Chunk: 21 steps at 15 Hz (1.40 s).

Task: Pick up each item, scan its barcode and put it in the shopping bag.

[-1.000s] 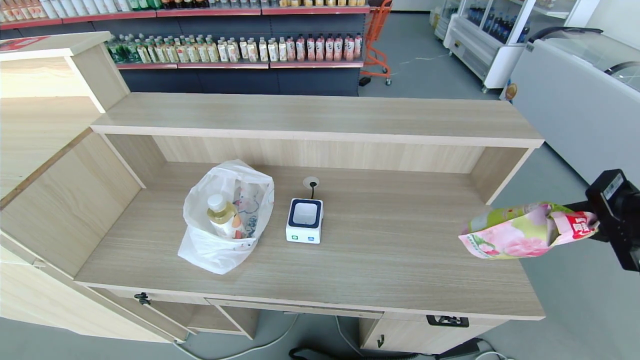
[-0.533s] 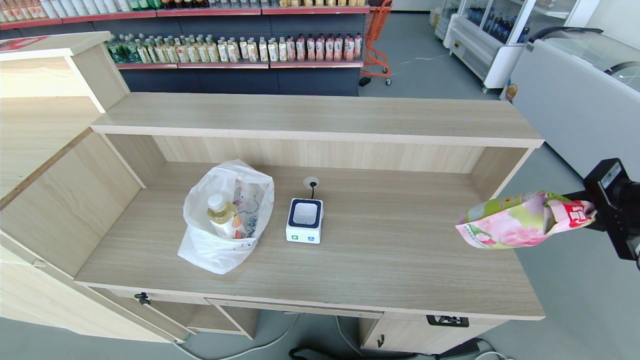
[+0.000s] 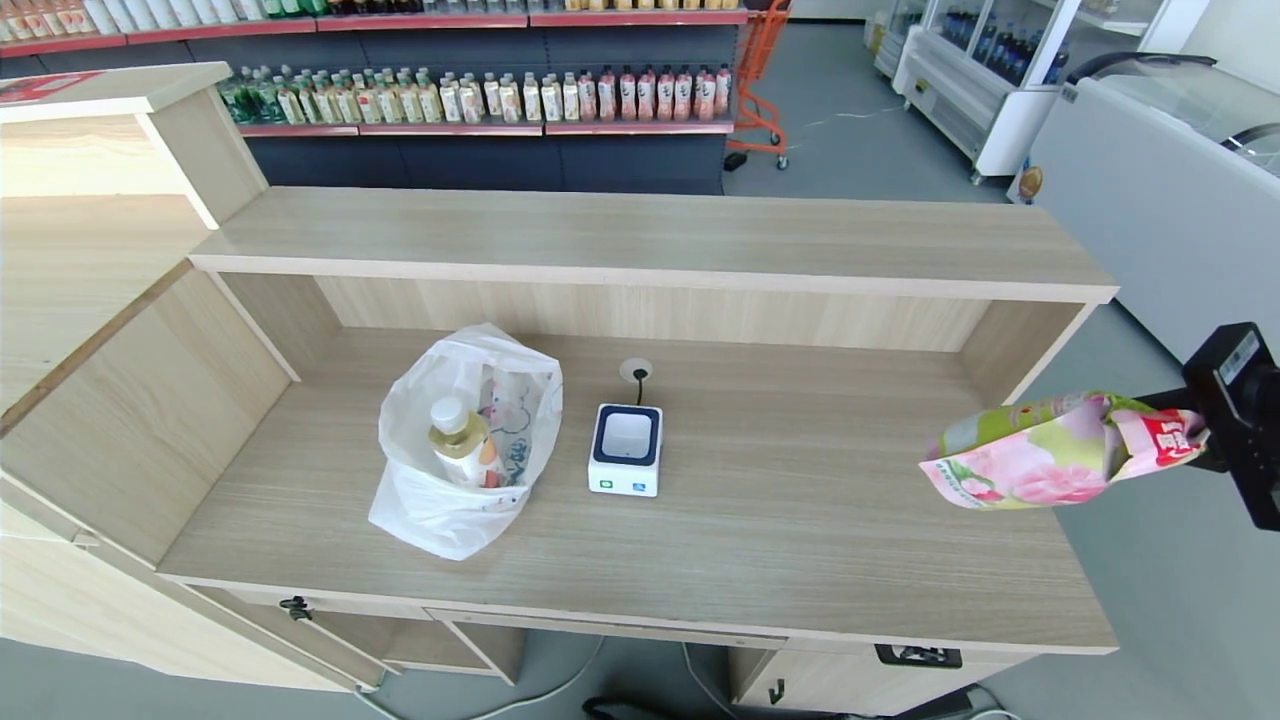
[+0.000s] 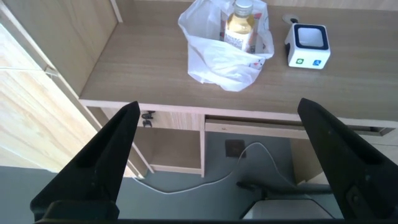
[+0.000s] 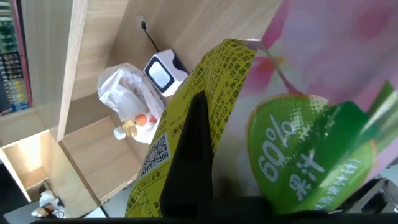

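Head view: bottle shelves (image 3: 480, 95) run across the top of the frame, and a wooden bench (image 3: 800, 520) fills the centre. The shopping bag (image 3: 440, 500) stands left of centre with a bottle (image 3: 458, 435) inside, and the scanner (image 3: 627, 450) is just right of it. At the right edge, the right pincer (image 3: 1170, 440) is clamped on a flowered pouch (image 3: 1030, 460), held clear of the bench.

Left wrist view: the left pincer (image 4: 217, 155), fingers apart, hangs before the bench's front edge.

Right wrist view: the pouch (image 5: 298, 124) is close to the lens, with the shopping bag (image 5: 127, 93) and scanner (image 5: 163, 71) beyond.

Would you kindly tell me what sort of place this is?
Probably a small shop's checkout: shelves of bottled drinks, a scanner on the wooden counter, freezers alongside.
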### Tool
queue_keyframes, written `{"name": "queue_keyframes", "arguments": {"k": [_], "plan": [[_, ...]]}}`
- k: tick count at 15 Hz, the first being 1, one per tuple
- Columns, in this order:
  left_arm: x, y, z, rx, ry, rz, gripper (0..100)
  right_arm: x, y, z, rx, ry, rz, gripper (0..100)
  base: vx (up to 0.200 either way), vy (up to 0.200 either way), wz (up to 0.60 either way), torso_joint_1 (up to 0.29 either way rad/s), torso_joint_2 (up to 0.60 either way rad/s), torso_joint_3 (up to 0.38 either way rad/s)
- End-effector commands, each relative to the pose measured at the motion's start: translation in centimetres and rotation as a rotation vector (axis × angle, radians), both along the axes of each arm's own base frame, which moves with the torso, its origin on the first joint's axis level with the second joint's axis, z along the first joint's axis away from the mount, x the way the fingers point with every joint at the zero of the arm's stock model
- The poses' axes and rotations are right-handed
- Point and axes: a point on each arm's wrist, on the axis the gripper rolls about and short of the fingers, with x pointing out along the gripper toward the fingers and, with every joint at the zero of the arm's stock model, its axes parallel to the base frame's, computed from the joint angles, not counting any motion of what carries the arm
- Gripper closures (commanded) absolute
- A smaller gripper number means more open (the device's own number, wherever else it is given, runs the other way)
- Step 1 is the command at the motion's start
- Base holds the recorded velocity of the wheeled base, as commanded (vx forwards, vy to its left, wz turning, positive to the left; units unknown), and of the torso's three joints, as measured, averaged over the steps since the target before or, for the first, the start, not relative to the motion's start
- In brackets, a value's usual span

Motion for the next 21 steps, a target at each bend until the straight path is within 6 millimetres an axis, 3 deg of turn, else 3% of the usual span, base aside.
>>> {"name": "queue_keyframes", "arguments": {"k": [1, 10, 15, 19, 21], "plan": [[0.0, 0.0, 0.0, 0.001, 0.000, 0.002, 0, -0.2, 0.0, 0.4, -0.004, -0.018, 0.003, 100, 0.000, 0.200, 0.00, 0.022, 0.01, -0.002], [0.0, 0.0, 0.0, 0.002, -0.002, 0.000, 0, -0.5, 0.0, 0.5, -0.008, -0.025, 0.006, 100, 0.000, 0.200, 0.00, 0.000, 0.00, 0.003], [0.0, 0.0, 0.0, 0.005, 0.000, 0.000, 0, -0.5, -0.2, 0.3, -0.009, -0.017, 0.000, 100, 0.000, 0.000, 0.00, 0.000, 0.00, 0.000], [0.0, 0.0, 0.0, 0.010, 0.000, 0.000, 0, -0.3, -0.1, 0.0, -0.010, -0.004, 0.002, 100, 0.200, 0.000, 0.00, -0.007, 0.00, 0.004], [0.0, 0.0, 0.0, -0.005, 0.000, 0.002, 0, 0.3, 0.0, -0.5, -0.011, 0.023, 0.001, 100, 0.000, 0.000, 0.00, 0.000, 0.00, 0.000]]}}
